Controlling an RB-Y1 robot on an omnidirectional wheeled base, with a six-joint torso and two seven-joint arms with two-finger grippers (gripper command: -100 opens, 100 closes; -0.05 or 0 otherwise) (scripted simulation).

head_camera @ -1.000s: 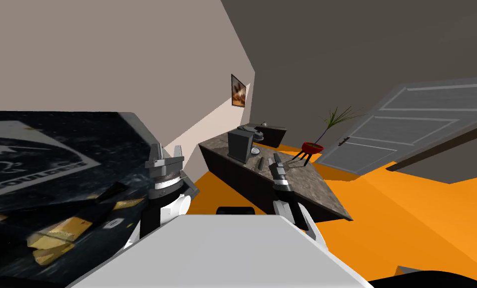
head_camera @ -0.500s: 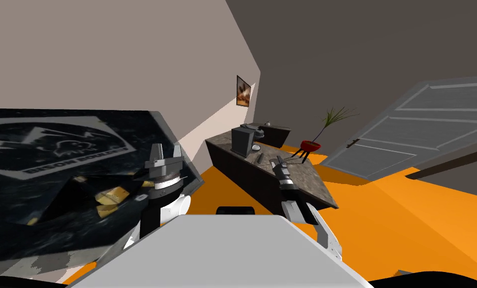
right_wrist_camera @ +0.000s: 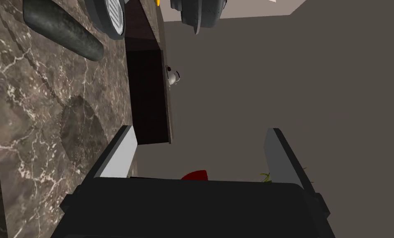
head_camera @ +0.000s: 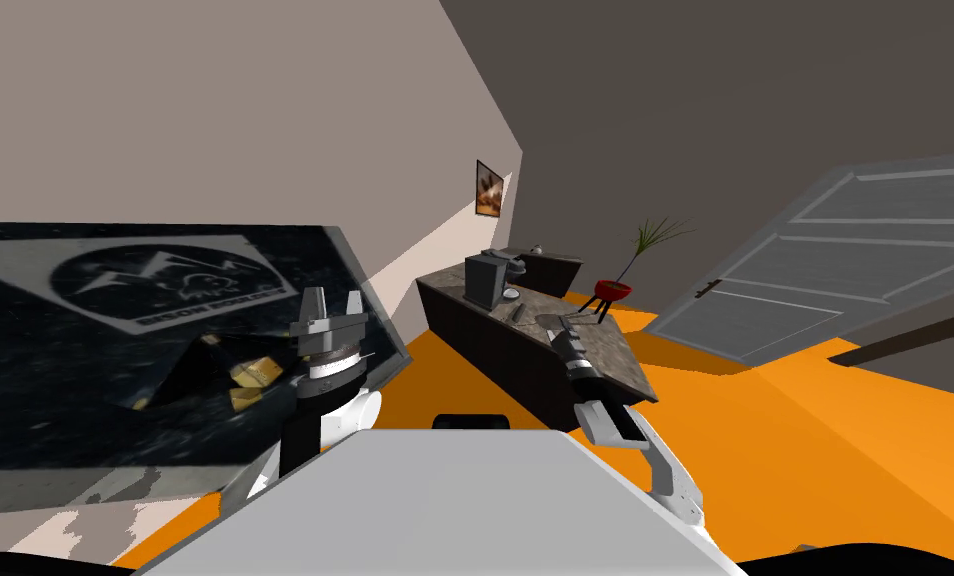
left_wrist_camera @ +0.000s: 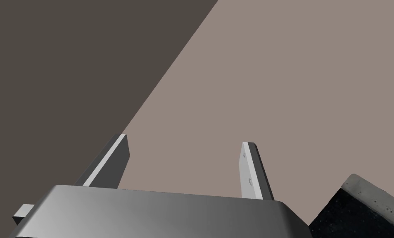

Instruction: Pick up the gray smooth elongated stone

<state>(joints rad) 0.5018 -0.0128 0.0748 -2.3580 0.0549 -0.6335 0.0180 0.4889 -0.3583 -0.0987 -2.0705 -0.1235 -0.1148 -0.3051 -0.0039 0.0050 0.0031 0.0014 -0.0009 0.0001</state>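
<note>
Right pincer [right_wrist_camera: 200, 132]: fingers apart, empty, above the brown marbled worktop [right_wrist_camera: 35, 124]. Dark grey smooth elongated stone [right_wrist_camera: 64, 35]: lying on the worktop, ahead of that pincer, off to one finger's side, apart. Left pincer [left_wrist_camera: 185, 141]: fingers apart, empty.

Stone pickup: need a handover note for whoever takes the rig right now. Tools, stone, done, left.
Left tool: open, empty, held up ahead of my chest on the left.
Right tool: open, empty, out at the near part of the counter.
Stone: dark grey, lying flat on the counter, ahead of the right tool and well apart from it.
Done: right arm is at the counter; nothing grasped.
Left: reach on to the stone, line the fingers across it, close, lift.
</note>
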